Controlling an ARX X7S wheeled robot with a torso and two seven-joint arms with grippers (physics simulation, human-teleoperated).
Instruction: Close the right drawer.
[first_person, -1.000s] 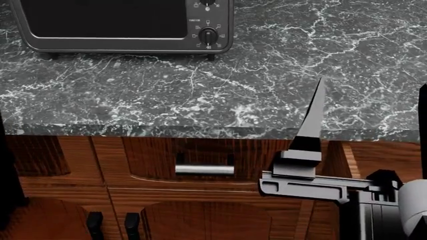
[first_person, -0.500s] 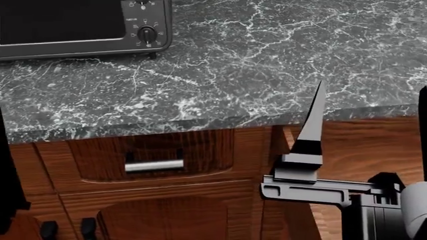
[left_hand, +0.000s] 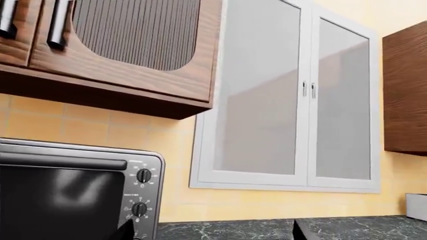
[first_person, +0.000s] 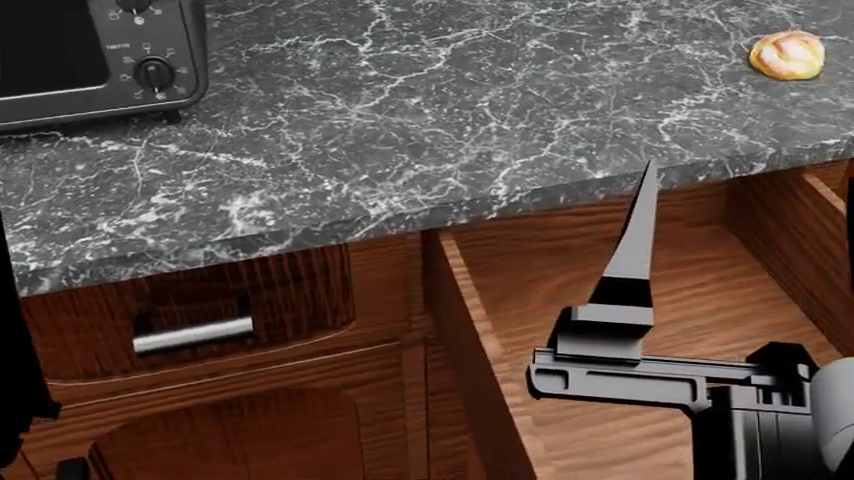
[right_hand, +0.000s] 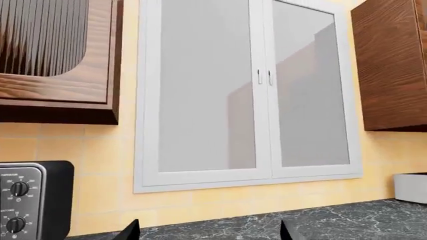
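Note:
The right drawer (first_person: 587, 270) stands pulled out from under the marble counter edge, a deep reddish-brown wood box. Its left wall (first_person: 467, 340), floor and right wall (first_person: 801, 225) show in the head view; its front panel and handle are out of view. One of my right gripper's fingers (first_person: 630, 262) rises above the drawer's open interior. In the right wrist view my right gripper (right_hand: 209, 232) is open and empty, facing the window wall. My left gripper (left_hand: 213, 232) is open and empty too, facing the toaster oven (left_hand: 73, 195).
The black marble counter (first_person: 400, 120) carries a toaster oven (first_person: 94, 55) at the back left and a bread roll (first_person: 787, 55) at the back right. A closed drawer front with a silvery bar handle (first_person: 194, 335) sits left of the open drawer. My left arm (first_person: 14, 380) shows at the left edge.
The head view has swung right: the oven and the closed drawer slid left, and the open drawer and the bread roll came into view. Both grippers stay open.

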